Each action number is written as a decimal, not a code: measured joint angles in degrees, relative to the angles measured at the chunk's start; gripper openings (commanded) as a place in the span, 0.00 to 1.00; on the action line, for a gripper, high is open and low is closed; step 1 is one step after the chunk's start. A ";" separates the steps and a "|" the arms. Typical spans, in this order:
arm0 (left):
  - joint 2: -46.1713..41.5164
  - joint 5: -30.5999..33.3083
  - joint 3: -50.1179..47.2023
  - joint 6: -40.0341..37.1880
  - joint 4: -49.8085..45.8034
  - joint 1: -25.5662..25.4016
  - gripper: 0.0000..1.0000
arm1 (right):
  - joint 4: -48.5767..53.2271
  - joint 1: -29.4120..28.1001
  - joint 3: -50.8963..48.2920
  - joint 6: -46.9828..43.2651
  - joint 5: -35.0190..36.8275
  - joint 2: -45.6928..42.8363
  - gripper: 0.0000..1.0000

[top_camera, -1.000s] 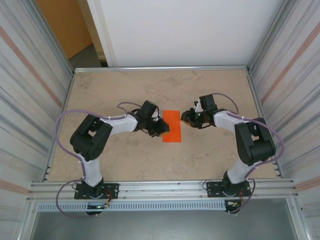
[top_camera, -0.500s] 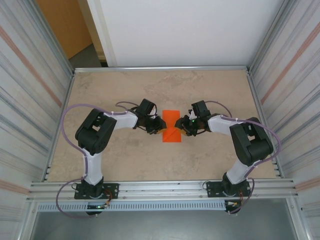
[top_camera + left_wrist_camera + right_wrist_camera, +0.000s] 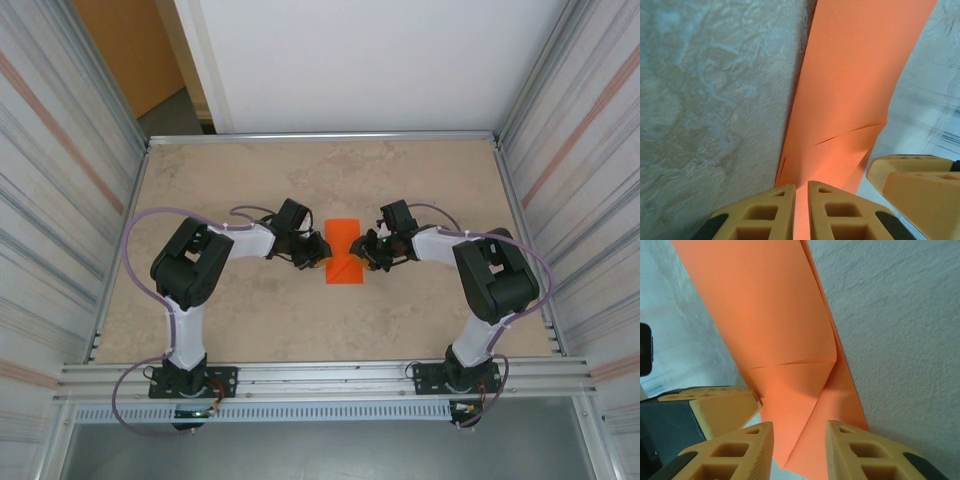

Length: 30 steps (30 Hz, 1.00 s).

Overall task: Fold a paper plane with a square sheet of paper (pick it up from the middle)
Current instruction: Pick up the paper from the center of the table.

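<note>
Here, from above, the left claw [image 3: 312, 256] sat at the left edge of the orange paper [image 3: 343, 245], which lay in the middle of the worktop [image 3: 250, 170]. The right claw [image 3: 367, 252] sat at its right edge. From up there the claw tips were small but visible. The left wrist view came closer: that claw was almost shut, the paper showing through a thin gap. The right wrist view showed a folded corner, with the right claw partly open around the paper's point, not squeezing it. The paper's far end ran off the top of both close views.
</note>
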<state>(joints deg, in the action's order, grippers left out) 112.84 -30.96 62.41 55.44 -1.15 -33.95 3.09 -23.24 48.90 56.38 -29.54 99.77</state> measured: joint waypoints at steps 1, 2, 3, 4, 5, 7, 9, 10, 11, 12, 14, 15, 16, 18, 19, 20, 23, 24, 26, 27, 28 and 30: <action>0.00 0.02 -0.09 0.13 0.15 0.00 0.14 | 0.00 -0.02 0.20 0.17 -0.02 0.42 0.28; 0.00 0.00 -0.13 0.17 0.24 0.02 0.14 | -0.02 -0.04 0.28 0.24 -0.02 0.81 0.27; 0.00 0.00 -0.20 0.22 0.37 0.11 0.14 | -0.04 -0.07 0.31 0.26 -0.02 1.11 0.26; 0.00 -0.04 -0.20 0.35 0.42 0.11 0.14 | 0.00 -0.11 0.31 0.31 -0.02 1.40 0.26; 0.00 -0.04 -0.26 0.37 0.52 0.15 0.14 | -0.02 -0.15 0.31 0.37 -0.04 1.57 0.25; 0.00 -0.07 -0.28 0.39 0.59 0.15 0.14 | -0.07 -0.17 0.48 0.42 -0.04 1.60 0.26; 0.00 -0.09 -0.31 0.42 0.59 0.15 0.14 | -0.07 -0.39 0.81 0.42 -0.07 1.73 0.25; 0.00 -0.09 -0.31 0.46 0.61 0.15 0.14 | -0.13 -0.46 0.92 0.44 -0.09 1.81 0.25; 0.00 -0.09 -0.31 0.55 0.61 0.15 0.14 | -0.28 -0.52 0.96 0.44 -0.26 1.90 0.25; 0.00 -0.09 -0.31 0.57 0.61 0.15 0.14 | -0.37 -0.55 0.98 0.44 -0.33 1.99 0.24; 0.00 -0.09 -0.31 0.59 0.63 0.15 0.14 | -0.92 -0.55 0.98 0.66 -0.79 2.23 0.24; 0.00 -0.09 -0.31 0.57 0.63 0.15 0.14 | -1.38 -0.55 0.98 0.92 -1.22 2.32 0.24; 0.00 -0.09 -0.31 0.59 0.66 0.15 0.14 | -1.77 -0.55 0.98 1.27 -1.66 2.34 0.24; 0.00 -0.11 -0.33 0.59 0.72 0.15 0.14 | -2.47 -0.55 0.98 1.73 -2.21 2.34 0.24; 0.00 -0.11 -0.35 0.59 0.76 0.15 0.14 | -2.75 -0.55 0.98 1.90 -2.25 2.34 0.24; 0.00 -0.11 -0.35 0.59 0.79 0.15 0.15 | -2.93 -0.55 0.98 1.95 -2.32 2.34 0.24; 0.00 -0.13 -0.39 0.61 0.85 0.15 0.15 | -3.30 -0.76 0.98 2.12 -2.60 2.34 0.24; 0.00 -0.13 -0.39 0.61 0.85 0.15 0.15 | -3.37 -0.76 0.98 2.12 -2.67 2.34 0.24; 0.00 -0.13 -0.39 0.61 0.85 0.15 0.15 | -3.48 -0.81 0.98 2.12 -2.62 2.34 0.24; 0.00 -0.13 -0.39 0.63 0.85 0.15 0.15 | -3.41 -0.81 0.98 2.12 -2.60 2.34 0.24; 0.00 -0.13 -0.39 0.63 0.85 0.15 0.15 | -3.19 -0.81 0.98 2.12 -2.36 2.34 0.24; -0.02 -0.13 -0.39 0.81 0.87 0.15 0.15 | -2.60 -0.81 0.98 2.12 -1.70 2.34 0.24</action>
<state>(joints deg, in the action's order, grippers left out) 112.81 -31.09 62.02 56.25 -0.27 -33.80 0.49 -24.05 49.89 58.50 -31.24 102.10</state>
